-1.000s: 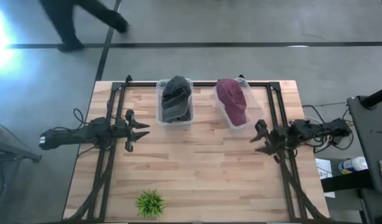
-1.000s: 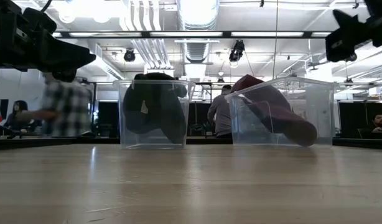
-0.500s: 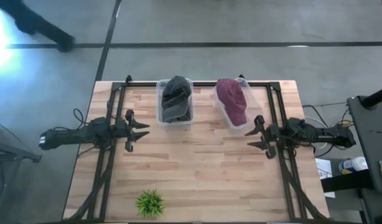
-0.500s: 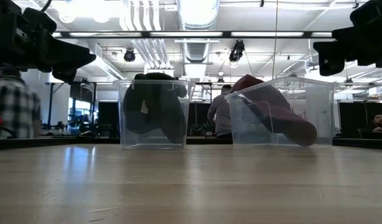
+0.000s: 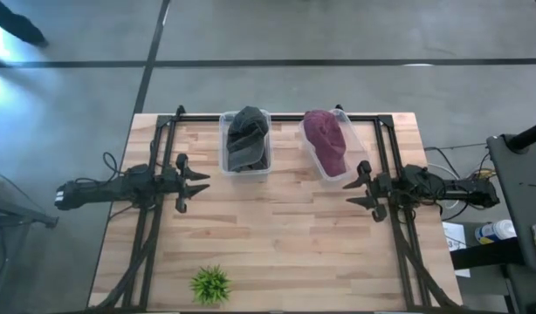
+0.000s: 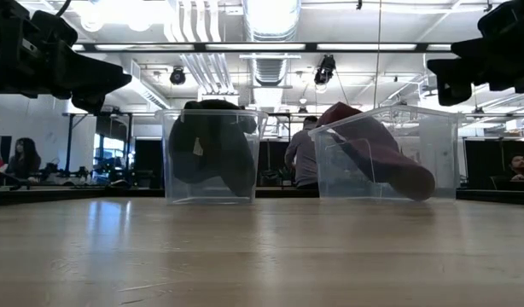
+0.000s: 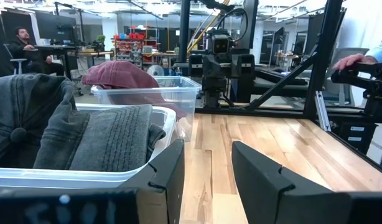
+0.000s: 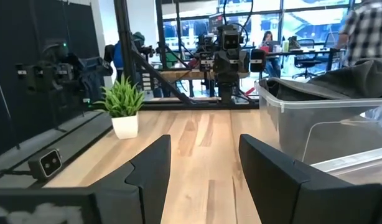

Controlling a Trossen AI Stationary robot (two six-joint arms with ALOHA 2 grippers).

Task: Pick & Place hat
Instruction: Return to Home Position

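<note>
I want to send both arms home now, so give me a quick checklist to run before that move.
1. Black cap inside the left bin: ok.
2. Red cap inside the right bin: ok.
3. Left gripper open and empty: ok.
4. Right gripper open and empty: ok.
5. Right gripper apart from the right bin: cannot tell, they look close from above.
6. Potted plant away from both arms: ok.

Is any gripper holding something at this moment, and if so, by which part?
Nothing is held. The left gripper and the right gripper are both open and empty, clear of the black cap and the red cap.
</note>
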